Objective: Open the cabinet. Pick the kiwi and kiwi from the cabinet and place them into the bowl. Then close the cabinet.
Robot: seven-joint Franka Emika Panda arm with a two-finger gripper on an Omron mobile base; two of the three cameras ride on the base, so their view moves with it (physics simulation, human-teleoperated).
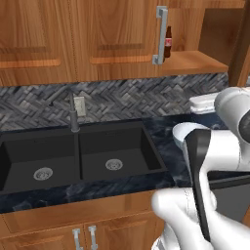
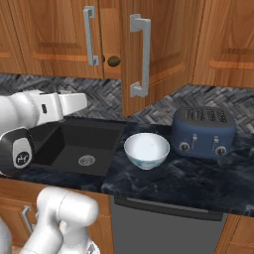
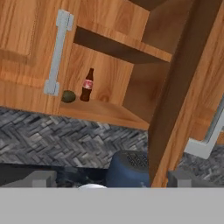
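You're looking at flat, even rendered light with no single lamp showing. The wood of the cabinet (image 2: 149, 44) glows warm and bright, and its handles catch pale highlights. The sink (image 1: 78, 156) reads as the darkest patch, at 9 o'clock in the left base view, with hardly any detail inside. The bowl (image 2: 147, 150) carries a soft sheen and drops only a faint shadow on the dark counter (image 2: 188, 178). In the hand view the shelf interior darkens toward 1 o'clock. Everything is slightly soft and low-resolution, with jagged edges; no lens bending at the borders.
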